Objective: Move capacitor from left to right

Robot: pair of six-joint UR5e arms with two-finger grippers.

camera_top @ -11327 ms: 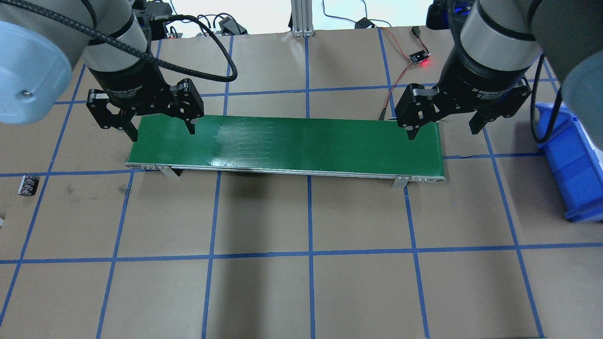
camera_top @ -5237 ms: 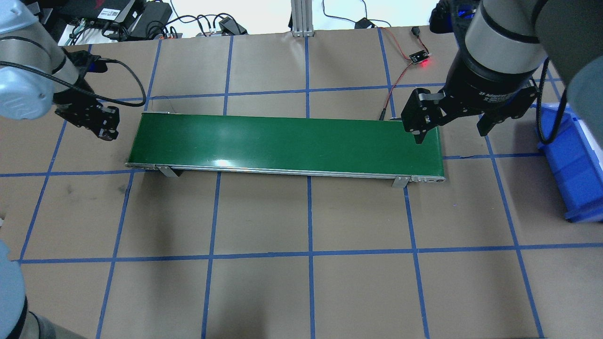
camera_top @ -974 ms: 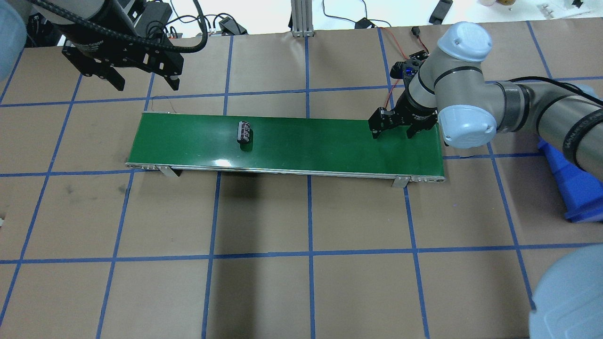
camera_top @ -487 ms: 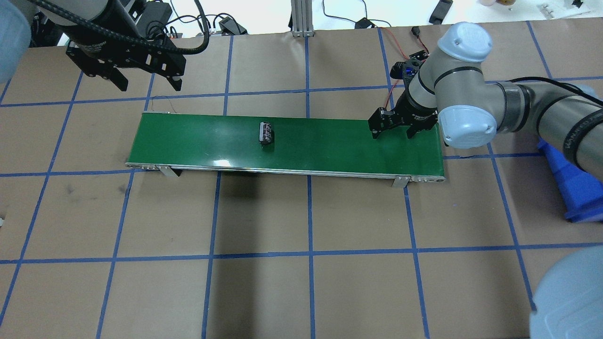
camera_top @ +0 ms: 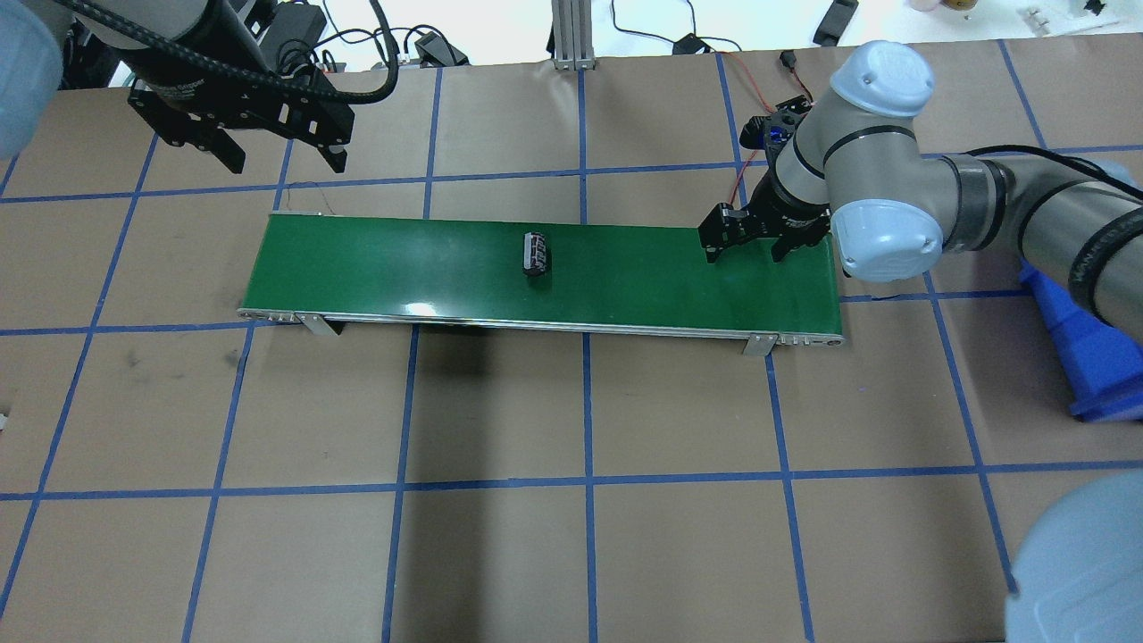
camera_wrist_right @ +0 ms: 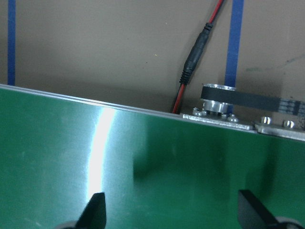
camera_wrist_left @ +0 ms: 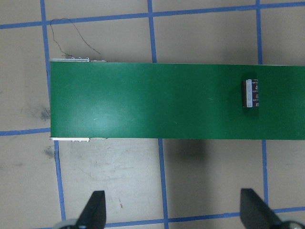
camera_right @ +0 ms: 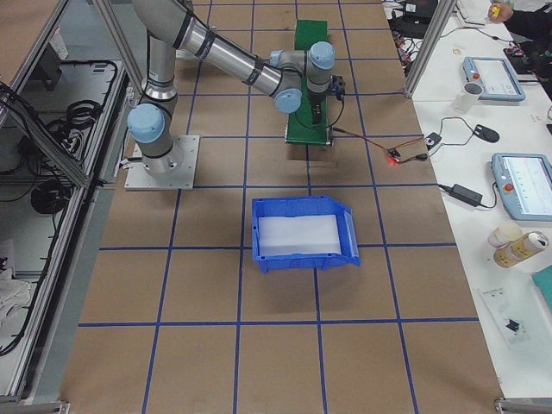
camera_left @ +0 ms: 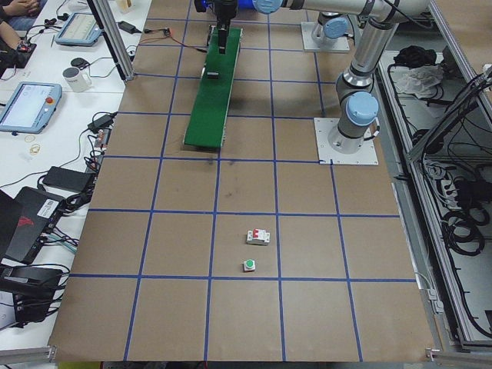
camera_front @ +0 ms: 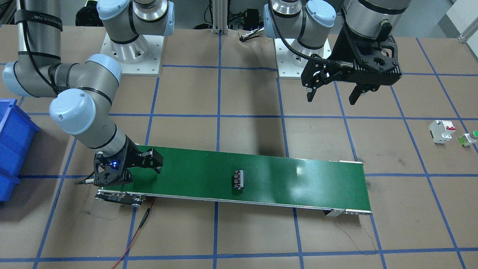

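The capacitor (camera_top: 536, 254), a stubby black cylinder with pale markings, lies on its side near the middle of the green conveyor belt (camera_top: 402, 268). It also shows in the front view (camera_front: 238, 179) and the left wrist view (camera_wrist_left: 250, 93). My left gripper (camera_top: 286, 161) is open and empty, raised behind the belt's left end. My right gripper (camera_top: 746, 253) is open and empty, low over the belt's right end, well to the right of the capacitor. The right wrist view shows only bare belt (camera_wrist_right: 143, 181) between the fingertips.
A blue bin (camera_top: 1094, 348) stands on the table to the right of the belt. A white circuit breaker (camera_front: 440, 130) and a green-capped push button (camera_front: 469, 138) lie far off on the robot's left. A red wire (camera_wrist_right: 195, 76) runs from the belt's right end.
The capacitor has ridden along the belt to the right, from left of middle to about the middle. Both grippers have stayed nearly still over the last second.
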